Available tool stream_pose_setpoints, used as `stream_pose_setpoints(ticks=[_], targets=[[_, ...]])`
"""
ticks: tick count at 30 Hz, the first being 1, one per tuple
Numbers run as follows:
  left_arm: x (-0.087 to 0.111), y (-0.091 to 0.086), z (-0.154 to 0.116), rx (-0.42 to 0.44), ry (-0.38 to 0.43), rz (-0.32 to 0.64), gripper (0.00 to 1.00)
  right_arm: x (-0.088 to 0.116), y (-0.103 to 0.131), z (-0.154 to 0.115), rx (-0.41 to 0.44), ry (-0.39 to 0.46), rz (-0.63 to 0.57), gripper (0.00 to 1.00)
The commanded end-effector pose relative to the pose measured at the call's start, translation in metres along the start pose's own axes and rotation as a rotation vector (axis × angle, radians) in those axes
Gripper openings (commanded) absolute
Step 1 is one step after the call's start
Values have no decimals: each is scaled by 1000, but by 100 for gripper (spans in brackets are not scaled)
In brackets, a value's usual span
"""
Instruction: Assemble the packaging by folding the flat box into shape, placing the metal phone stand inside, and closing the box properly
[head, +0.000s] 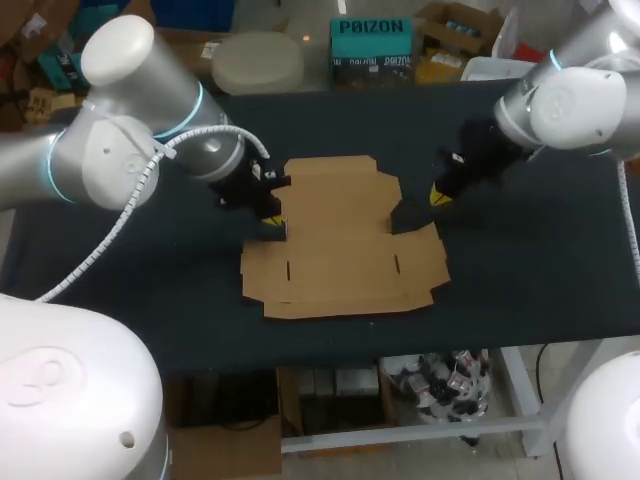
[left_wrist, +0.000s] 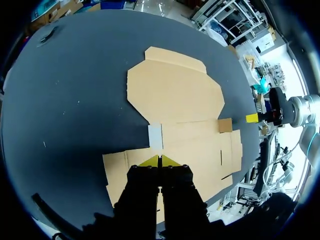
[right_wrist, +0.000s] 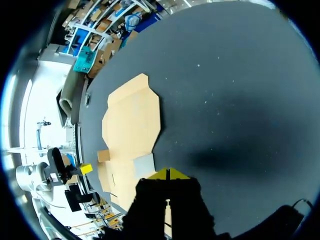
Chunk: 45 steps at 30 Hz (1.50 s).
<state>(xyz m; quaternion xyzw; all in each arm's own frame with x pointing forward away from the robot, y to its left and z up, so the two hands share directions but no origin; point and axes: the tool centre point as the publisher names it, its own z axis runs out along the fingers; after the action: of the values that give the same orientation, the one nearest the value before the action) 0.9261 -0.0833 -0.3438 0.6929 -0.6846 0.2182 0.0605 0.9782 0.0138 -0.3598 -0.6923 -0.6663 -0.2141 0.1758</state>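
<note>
Both clenched — left gripper (left_wrist: 160, 160) at one edge of the flat box (head: 345, 255) (perhaps touching), right gripper (right_wrist: 168, 173) opposite.

flat box (head: 345, 260) plain tan | table (head: 540, 280) black | left pincer (left_wrist: 159, 161) and right pincer (right_wrist: 168, 174) tips yellow

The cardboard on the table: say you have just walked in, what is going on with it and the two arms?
The box blank lies mostly flat on the dark table. The left gripper is down at its left edge and the right gripper is at its right edge, each with its fingertips closed together. Only two small side tabs look folded up so far, and no phone stand is in view.
</note>
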Motion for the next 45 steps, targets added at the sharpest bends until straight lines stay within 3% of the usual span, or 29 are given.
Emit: stream_pose_setpoints(ticks=[1,10,20,31,39,45], targets=[[7,19,-24,28,-23,-2,0,12,-18,-33,-16,-17,-6,0],[9,47,-46,38,-13,-12,0,16,-56,-53,-24,-33,-14,0],[15,97,-54,13,2,-17,0,6,-116,-63,-21,-34,-20,0],[9,155,-60,0,19,-60,0,-6,-177,-62,-10,-24,-25,0],[-12,182,-55,-9,44,-108,0,-13,-198,-56,5,-27,-19,0],[-20,186,-54,-31,50,-135,0,-17,-202,-53,-2,-16,29,0]])
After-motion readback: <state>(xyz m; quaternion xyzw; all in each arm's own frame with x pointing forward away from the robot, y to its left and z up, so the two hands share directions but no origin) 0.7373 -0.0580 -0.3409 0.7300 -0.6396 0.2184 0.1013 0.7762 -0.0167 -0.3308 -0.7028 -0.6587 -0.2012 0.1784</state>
